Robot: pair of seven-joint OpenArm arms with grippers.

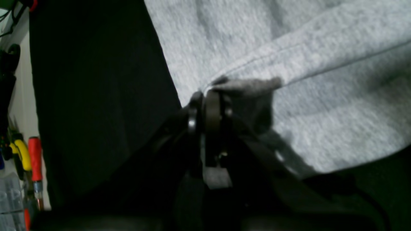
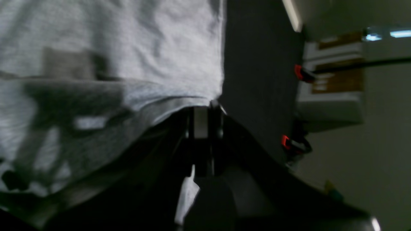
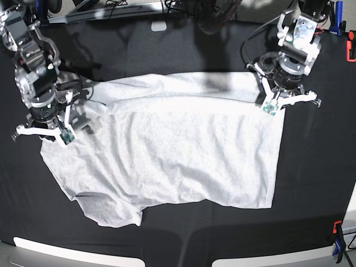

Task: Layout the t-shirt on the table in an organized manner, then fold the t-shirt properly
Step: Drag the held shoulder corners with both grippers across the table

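T-shirt (image 3: 178, 161) lies spread over the middle of the surface (image 3: 311, 183), plain side up, no lettering showing. A band along its far edge is doubled over toward the near side. Near-left corner is crumpled, with a flap tucked under; wrinkles run across the body.

Left gripper (image 1: 205, 96), toward the far-right corner of the surface: jaws pressed together, pinching a corner of the cloth at the folded hem. Right gripper (image 2: 205, 109), by the left edge: jaws likewise pressed together, on the shirt's edge; a small tuft of fabric sits between them.

Risks, as I judge them:
- Pinches are thin, right at the hem. A sharp pull could slip the cloth out of one pair of jaws, dropping that side in a heap.
- The two grips sit at different distances from the far edge. Moving them together may skew the fold line.
- The crumpled near-left corner will drag and get folded in if not flattened first.
- The black covering could be snagged along with the shirt; from here I can tell that neither pinch has caught it.
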